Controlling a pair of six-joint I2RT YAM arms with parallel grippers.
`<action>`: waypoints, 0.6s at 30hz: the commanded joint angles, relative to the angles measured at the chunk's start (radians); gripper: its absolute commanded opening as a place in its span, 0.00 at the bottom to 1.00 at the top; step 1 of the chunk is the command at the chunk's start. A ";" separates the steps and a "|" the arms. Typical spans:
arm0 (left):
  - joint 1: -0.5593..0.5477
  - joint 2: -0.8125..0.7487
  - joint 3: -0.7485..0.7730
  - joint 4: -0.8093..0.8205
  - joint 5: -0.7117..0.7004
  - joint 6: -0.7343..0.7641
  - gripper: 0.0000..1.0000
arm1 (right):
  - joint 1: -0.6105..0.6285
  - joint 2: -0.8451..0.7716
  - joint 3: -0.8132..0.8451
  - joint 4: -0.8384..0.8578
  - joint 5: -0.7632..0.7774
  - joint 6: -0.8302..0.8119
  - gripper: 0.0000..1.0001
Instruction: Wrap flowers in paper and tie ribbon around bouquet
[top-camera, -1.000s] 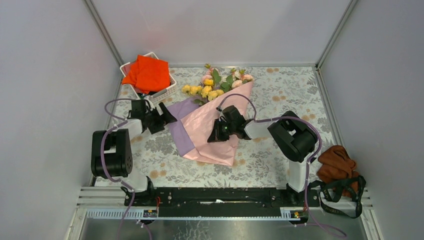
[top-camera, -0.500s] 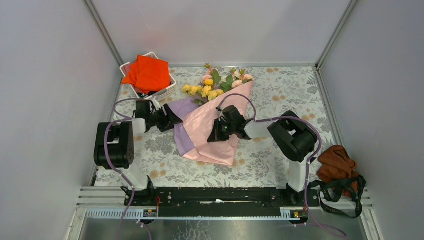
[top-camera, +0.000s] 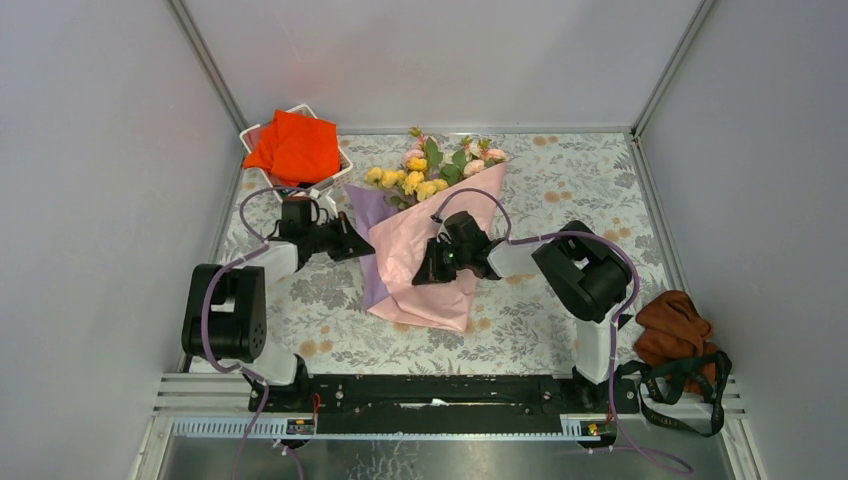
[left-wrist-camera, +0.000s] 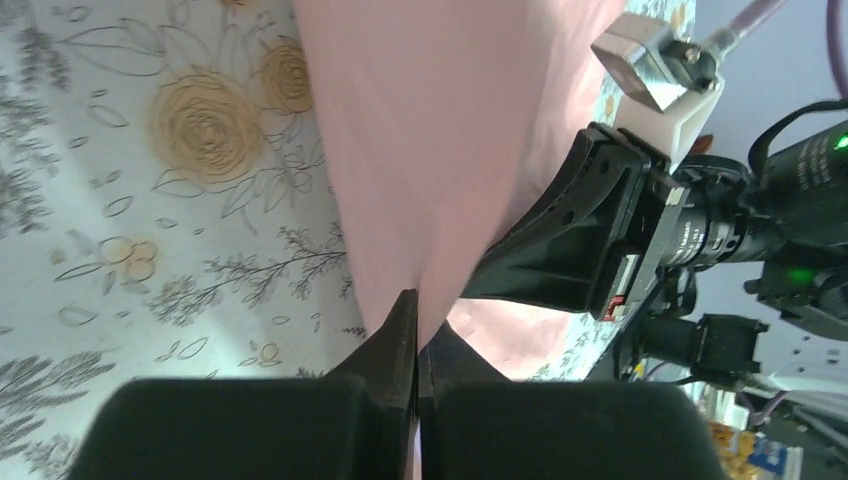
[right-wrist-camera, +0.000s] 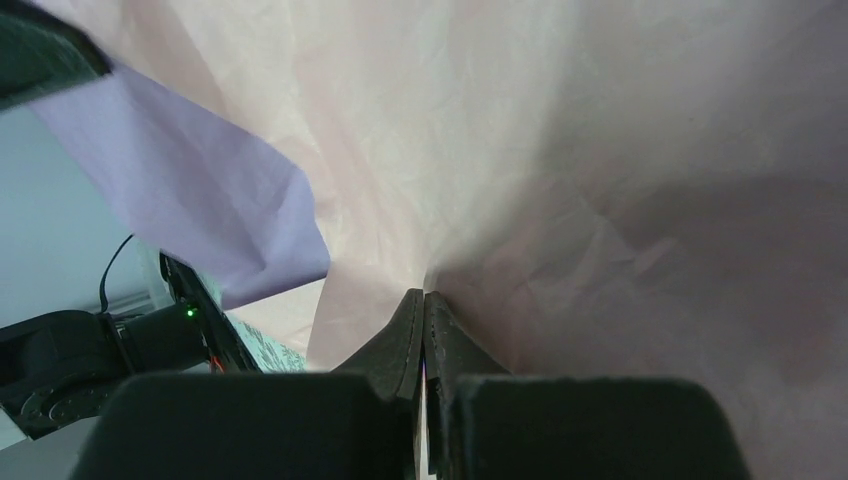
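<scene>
The flowers (top-camera: 428, 170), yellow and pink blooms with green leaves, stick out of the far end of the paper (top-camera: 425, 265). The paper lies folded over the stems, pink face up, with a purple flap (top-camera: 370, 215) raised at its left. My left gripper (top-camera: 366, 248) is shut on the paper's left edge; in the left wrist view the pink sheet (left-wrist-camera: 440, 120) runs into the shut jaws (left-wrist-camera: 418, 312). My right gripper (top-camera: 422, 276) is shut on a fold in the middle of the paper (right-wrist-camera: 600, 150). The black ribbon (top-camera: 685, 385) lies at the near right.
A white basket (top-camera: 330, 182) holding an orange-red cloth (top-camera: 295, 145) stands at the back left, close behind my left arm. A brown cloth (top-camera: 675, 325) lies by the ribbon at the right edge. Grey walls close in three sides.
My left gripper has moved right to the paper and shut on its left edge, lifting the purple flap upright. The right gripper has stayed shut in place.
</scene>
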 joint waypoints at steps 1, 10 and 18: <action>-0.086 -0.006 0.041 -0.033 -0.032 0.123 0.00 | 0.001 0.024 -0.004 -0.007 0.019 0.006 0.00; -0.363 0.046 0.271 -0.102 -0.026 0.213 0.00 | -0.024 0.004 -0.065 0.155 0.032 0.131 0.00; -0.420 0.243 0.328 -0.041 -0.157 0.225 0.00 | -0.051 -0.072 -0.153 0.349 0.022 0.277 0.00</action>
